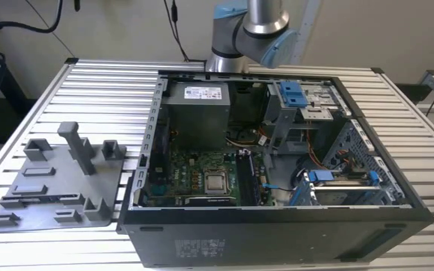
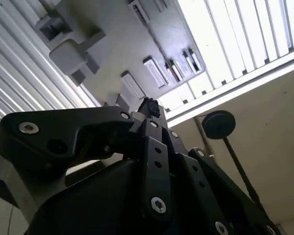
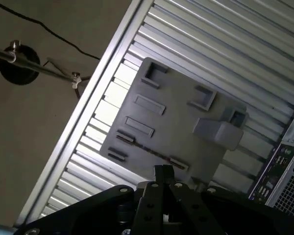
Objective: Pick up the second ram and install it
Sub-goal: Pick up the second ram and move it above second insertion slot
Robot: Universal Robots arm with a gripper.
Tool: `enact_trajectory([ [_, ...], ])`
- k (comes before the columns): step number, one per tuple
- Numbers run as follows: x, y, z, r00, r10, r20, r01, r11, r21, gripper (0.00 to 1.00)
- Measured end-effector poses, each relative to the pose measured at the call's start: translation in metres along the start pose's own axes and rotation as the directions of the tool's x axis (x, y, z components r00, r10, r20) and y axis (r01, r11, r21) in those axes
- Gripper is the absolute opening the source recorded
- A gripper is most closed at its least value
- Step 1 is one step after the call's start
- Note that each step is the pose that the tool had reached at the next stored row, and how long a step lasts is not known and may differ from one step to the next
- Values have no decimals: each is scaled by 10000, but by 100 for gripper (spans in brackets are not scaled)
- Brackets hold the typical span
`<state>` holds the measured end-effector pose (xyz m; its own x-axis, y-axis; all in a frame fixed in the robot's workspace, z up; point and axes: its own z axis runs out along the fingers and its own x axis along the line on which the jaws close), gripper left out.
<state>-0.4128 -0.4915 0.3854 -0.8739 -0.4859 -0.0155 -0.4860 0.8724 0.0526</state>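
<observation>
The grey tray (image 1: 21,217) lies on the slatted table at the exterior view's left. A thin dark strip, the second ram (image 3: 149,150), stands on edge in the tray's long slot between two end holders; in the exterior view the ram (image 1: 42,197) is a dark line near the tray's front. My gripper (image 3: 162,171) hangs well above the tray (image 3: 176,127), its fingertips pressed together with nothing between them. In the second wrist view the gripper (image 2: 149,105) shows the same, with the tray (image 2: 112,44) beyond it.
An open computer case (image 1: 277,243) fills the table's middle and right, with the motherboard (image 1: 202,175) on its floor, a power supply (image 1: 196,110) at the back and blue drive latches (image 1: 294,93). The arm's elbow (image 1: 251,34) rises behind the case. A tall peg (image 1: 77,147) stands on the tray.
</observation>
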Motion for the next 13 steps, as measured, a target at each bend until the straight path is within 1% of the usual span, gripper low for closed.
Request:
enact_trajectory([
  [3,0,0,1,9986,-534,-30,534,9986,-10,11],
  [6,0,0,3,9941,-1082,-62,1082,9941,-20,11],
  [8,0,0,3,9895,-1443,-83,1443,9895,-28,11],
  [10,0,0,4,9836,-1798,-102,1798,9837,-37,11],
  [13,0,0,6,9725,-2325,-133,2324,9726,-49,11],
])
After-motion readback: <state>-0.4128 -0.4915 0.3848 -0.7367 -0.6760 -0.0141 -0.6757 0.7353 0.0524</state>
